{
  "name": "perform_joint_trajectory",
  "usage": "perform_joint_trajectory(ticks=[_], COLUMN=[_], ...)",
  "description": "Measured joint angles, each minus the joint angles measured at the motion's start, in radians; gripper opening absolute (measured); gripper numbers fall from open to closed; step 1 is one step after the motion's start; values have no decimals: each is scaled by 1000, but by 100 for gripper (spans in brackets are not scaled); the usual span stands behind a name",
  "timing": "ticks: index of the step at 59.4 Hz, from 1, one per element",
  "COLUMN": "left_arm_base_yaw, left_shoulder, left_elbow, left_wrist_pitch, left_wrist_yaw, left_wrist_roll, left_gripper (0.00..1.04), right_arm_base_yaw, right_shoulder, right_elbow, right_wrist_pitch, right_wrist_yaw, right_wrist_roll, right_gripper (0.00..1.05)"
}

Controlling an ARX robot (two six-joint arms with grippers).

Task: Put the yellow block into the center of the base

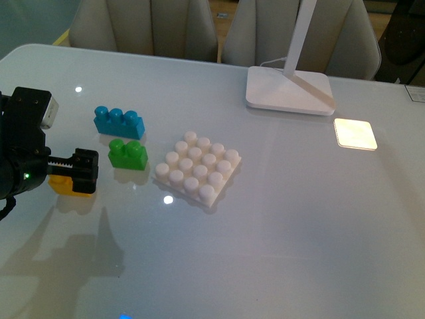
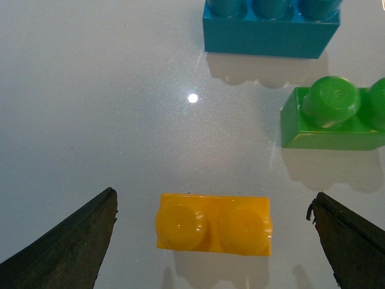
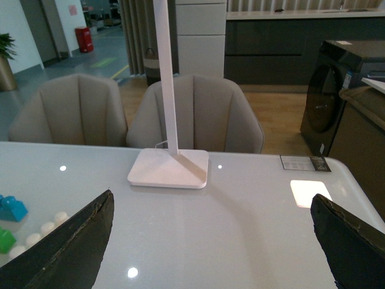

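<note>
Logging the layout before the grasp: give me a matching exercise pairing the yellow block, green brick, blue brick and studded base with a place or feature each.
Things:
1. yellow block
2. green brick
3. blue brick
4. base

Descriptions:
A. white, four-by-four grid of studs
B. three studs on top
C. lies between the fingers of the open left hand, untouched
D. next to the blue brick, left of the base in the front view

Pairs: 1-C, 2-D, 3-B, 4-A

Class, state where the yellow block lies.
The yellow block lies far left in the front view, between the open left end effector's fingers, near the green brick.
</note>
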Motion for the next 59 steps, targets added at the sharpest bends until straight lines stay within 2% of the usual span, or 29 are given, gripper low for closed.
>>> perform_joint_trajectory(ticks=[59], left_arm_base_yaw=[22], left_shoulder=[67], left_elbow=[9], left_wrist_pitch=[-6], left_wrist_yaw=[26], left_wrist_roll=[27], left_gripper=[97], right_arm_base_yaw=[0], right_shoulder=[0], right_elbow=[0], right_wrist_pitch=[0], right_wrist_yaw=[0], right_wrist_roll=[0], right_gripper=[96])
